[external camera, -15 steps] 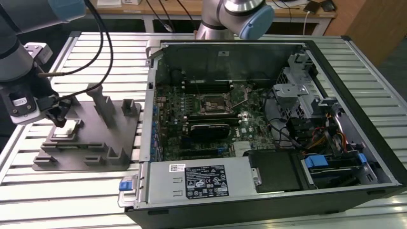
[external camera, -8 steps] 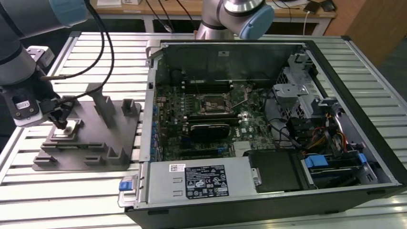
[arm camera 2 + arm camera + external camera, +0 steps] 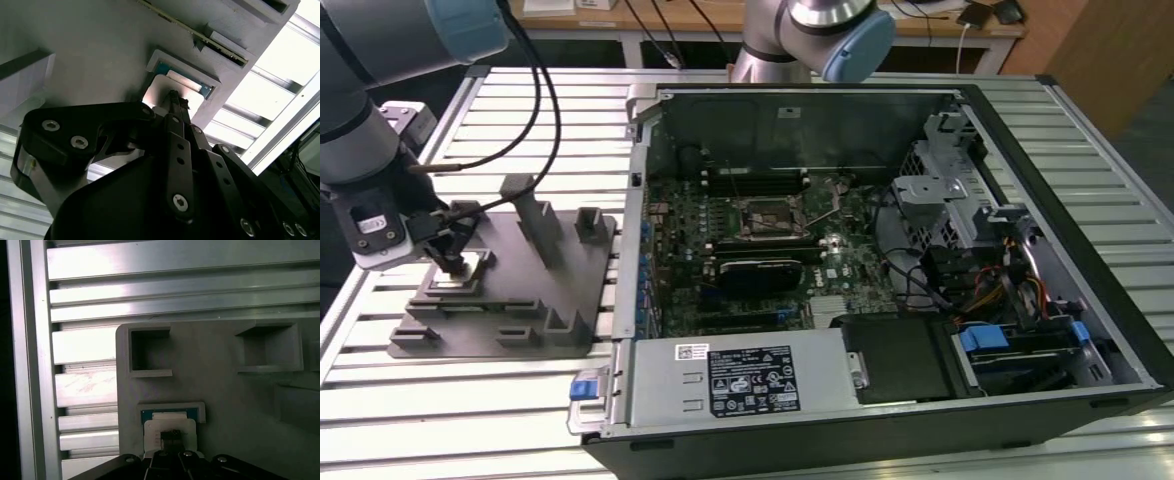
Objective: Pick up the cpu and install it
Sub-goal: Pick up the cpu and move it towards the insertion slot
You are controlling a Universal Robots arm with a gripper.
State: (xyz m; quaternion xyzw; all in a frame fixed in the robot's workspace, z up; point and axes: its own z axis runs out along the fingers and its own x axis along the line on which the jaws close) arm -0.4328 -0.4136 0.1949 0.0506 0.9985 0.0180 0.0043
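Second wrist view puts the gripper [image 3: 173, 95] straight over the cpu [image 3: 156, 97]. Its two fingers are pressed together into one narrow tip with nothing pinched between them. That tip sits at the middle of the chip's silver lid, though I cannot tell whether it touches the lid or hangs just off it. The cpu lies flat in a shallow square pocket [image 3: 212, 82] of the grey tray [image 3: 100, 50], directly under the fingertips, with a strip of green board showing along the pocket wall just beyond them. I judge the raised rim is there to keep the chip square and in a known spot, so the hand can come down on its centre rather than an edge. In the first wrist view, two empty square recesses [image 3: 150, 350] lie farther out from the hand in the same tray. In the exterior view the tray rests on the slatted metal table [image 3: 454, 400]. Well off to the side of the gripper, the computer case [image 3: 1014, 130] lies open on its side. That leaves the socket [image 3: 767, 215] facing up, presumably so a chip can be lowered in from above. As for writing, a printed label [image 3: 750, 378] sits on the power supply [image 3: 654, 385] at the case's near edge, and I leave its print unread. Faint print can be made out on the cpu's bright lid.
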